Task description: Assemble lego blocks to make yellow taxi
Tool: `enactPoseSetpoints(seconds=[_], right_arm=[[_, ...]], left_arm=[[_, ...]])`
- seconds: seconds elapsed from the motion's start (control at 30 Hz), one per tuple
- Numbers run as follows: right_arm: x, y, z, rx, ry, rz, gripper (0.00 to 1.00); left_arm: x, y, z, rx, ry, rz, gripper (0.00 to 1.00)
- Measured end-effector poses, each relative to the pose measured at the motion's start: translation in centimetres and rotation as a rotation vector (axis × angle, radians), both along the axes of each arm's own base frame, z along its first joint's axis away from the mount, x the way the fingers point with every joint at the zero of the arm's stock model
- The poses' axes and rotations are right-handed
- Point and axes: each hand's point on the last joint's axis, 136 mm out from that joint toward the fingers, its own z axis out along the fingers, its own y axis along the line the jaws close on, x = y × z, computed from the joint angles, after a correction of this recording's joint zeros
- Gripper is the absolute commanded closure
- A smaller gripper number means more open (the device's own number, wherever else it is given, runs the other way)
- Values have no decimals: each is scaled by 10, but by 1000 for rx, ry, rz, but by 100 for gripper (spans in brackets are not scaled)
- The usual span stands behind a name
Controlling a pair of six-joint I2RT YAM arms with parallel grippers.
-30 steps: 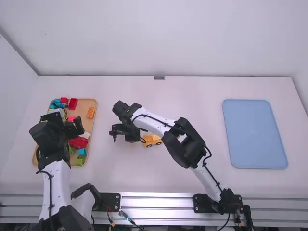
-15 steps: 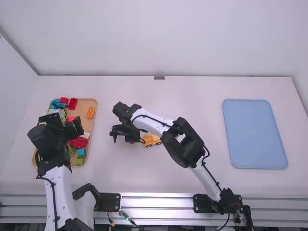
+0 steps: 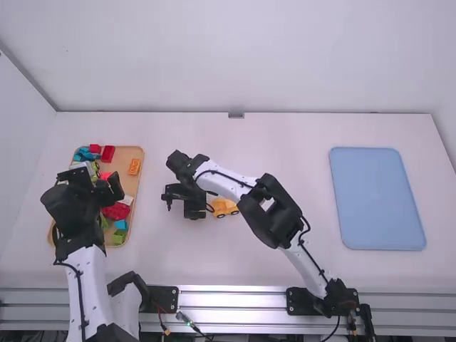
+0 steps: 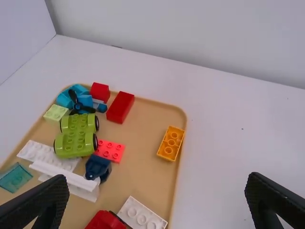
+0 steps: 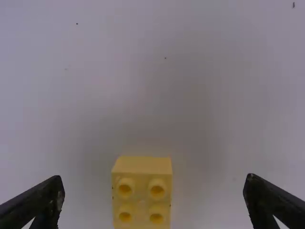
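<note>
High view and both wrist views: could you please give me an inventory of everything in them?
Table: one, white, under everything
Blue mat: one, light blue, table's right side
Metal rail: one, silver, table's near edge
Tray: one, tan, table's left side
Orange brick: one, orange, tray
Wheeled bases: two, green, tray
Propeller: one, dark, tray
Other blocks: several, red, white, blue and green, tray; exact count unclear
Toy vehicle: one, yellow, beside right gripper
Studded block: one, yellow, between right jaws; possibly the vehicle's part
Arms: two, white and black
Left gripper: one, black, above tray
Right gripper: one, black, left of mat
</note>
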Motion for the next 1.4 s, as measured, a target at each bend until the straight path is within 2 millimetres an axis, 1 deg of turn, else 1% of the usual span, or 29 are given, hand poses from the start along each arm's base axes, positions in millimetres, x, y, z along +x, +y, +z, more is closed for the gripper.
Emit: enactPoseSetpoints(seconds=[0.1,0.2,0.3,0.33,0.37,0.5,0.57,0.7,0.77,0.83,0.87,0.93,0.97,1.03,1.1,1.17,1.2,1.23,1.27,1.3,1.37,1.4], right_arm=[[1,1,0,4,-4,1,1],[-2,-3,1,-13,10,0,1],[-3,-7,8,-31,29,-5,1],[-1,-7,18,-27,39,-10,1],[0,-7,20,-24,40,-12,1],[11,-9,47,24,80,-6,1],[16,-14,54,42,94,-1,1],[27,-24,54,59,107,0,1],[31,-27,48,67,99,10,2],[29,-29,40,55,97,20,1],[26,-30,36,45,100,24,0],[25,-28,32,42,95,21,2],[26,-27,32,45,91,14,2],[32,-27,33,56,86,-21,2],[36,-31,33,56,95,-54,1],[44,-43,36,57,117,-103,1],[48,-54,42,59,136,-136,1],[56,-65,52,77,144,-172,1],[60,-69,57,88,142,-187,1],[68,-77,67,113,134,-214,1],[85,-96,94,182,91,-269,1],[90,-102,103,205,73,-285,1]], left_arm=[[0,0,1,2,-2,0,1],[1,1,2,-8,-12,7,1],[2,1,4,-27,-26,18,1],[2,2,6,-36,-35,23,1],[2,2,6,-38,-37,24,1],[2,2,6,-64,-43,36,1],[2,1,4,-78,-38,40,1],[0,0,1,-95,-26,44,1],[0,0,0,-96,-25,43,1],[1,-4,1,-96,-28,18,1],[3,-8,2,-91,-31,-9,1],[6,-22,4,-73,-40,-112,1],[6,-26,6,-69,-45,-137,1],[9,-40,10,-52,-66,-234,1],[11,-45,11,-44,-77,-280,1],[15,-52,9,-44,-81,-336,1],[18,-57,5,-48,-79,-380,1],[21,-64,1,-49,-77,-433,1],[22,-67,-1,-52,-76,-456,1],[23,-73,-5,-55,-74,-502,1],[26,-88,-12,-55,-79,-602,1],[28,-94,-14,-55,-83,-639,1]])
